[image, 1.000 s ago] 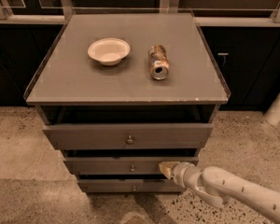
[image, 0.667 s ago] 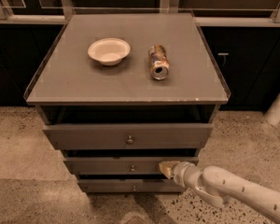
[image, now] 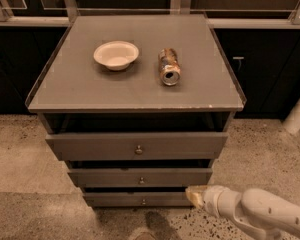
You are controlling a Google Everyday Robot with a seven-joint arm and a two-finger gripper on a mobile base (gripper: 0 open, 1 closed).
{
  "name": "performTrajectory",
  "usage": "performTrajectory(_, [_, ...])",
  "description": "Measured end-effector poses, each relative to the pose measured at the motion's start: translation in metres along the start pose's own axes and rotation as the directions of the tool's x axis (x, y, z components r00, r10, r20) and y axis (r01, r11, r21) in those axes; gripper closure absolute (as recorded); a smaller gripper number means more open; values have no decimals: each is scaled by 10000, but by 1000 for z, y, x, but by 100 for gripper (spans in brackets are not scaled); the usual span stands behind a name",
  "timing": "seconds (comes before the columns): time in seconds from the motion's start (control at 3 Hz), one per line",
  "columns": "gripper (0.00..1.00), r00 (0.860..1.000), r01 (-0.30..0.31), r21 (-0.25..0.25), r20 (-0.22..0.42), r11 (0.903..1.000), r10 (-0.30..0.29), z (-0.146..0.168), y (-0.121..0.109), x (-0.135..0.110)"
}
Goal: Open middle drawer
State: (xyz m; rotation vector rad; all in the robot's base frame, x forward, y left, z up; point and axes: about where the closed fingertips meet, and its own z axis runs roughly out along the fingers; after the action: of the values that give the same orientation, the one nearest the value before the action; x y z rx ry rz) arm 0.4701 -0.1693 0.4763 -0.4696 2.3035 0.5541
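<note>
Low and to the right of the middle drawer's knob (image: pixel 141 180), my gripper (image: pixel 195 195) sits at the tip of my white arm (image: pixel 260 214), near the right end of the lowest drawer (image: pixel 115 200). I cannot tell whether it is released or clenched. The middle drawer (image: pixel 105 177) is the central 1 of 3 fronts, and its knob is apart from my tool.

To do this well, I judge I should travel left and slightly up, meet that knob squarely, grip it firmly, then pull straight out, never sideways. Below the knob sits the lowest drawer's own knob, easy to mistake for it. Above it the top drawer (image: pixel 90 146) juts forward. Farther above, a bowl (image: pixel 116 55) and a can (image: pixel 169 67) on its side rest on the cabinet top (image: pixel 80 91), so a smooth pull should keep the can from rolling.
</note>
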Motion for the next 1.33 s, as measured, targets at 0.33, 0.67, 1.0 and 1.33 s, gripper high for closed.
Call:
performTrajectory(0.33, [82, 9981, 613, 276, -79, 9977, -611, -23, 7, -15])
performTrajectory(0.67, [57, 9981, 617, 289, -54, 9977, -616, -23, 7, -16])
performTrajectory(1.0, [36, 9981, 617, 289, -54, 9977, -616, -23, 7, -16])
performTrajectory(1.33, [10, 9981, 618, 288, -54, 9977, -616, -23, 7, -16])
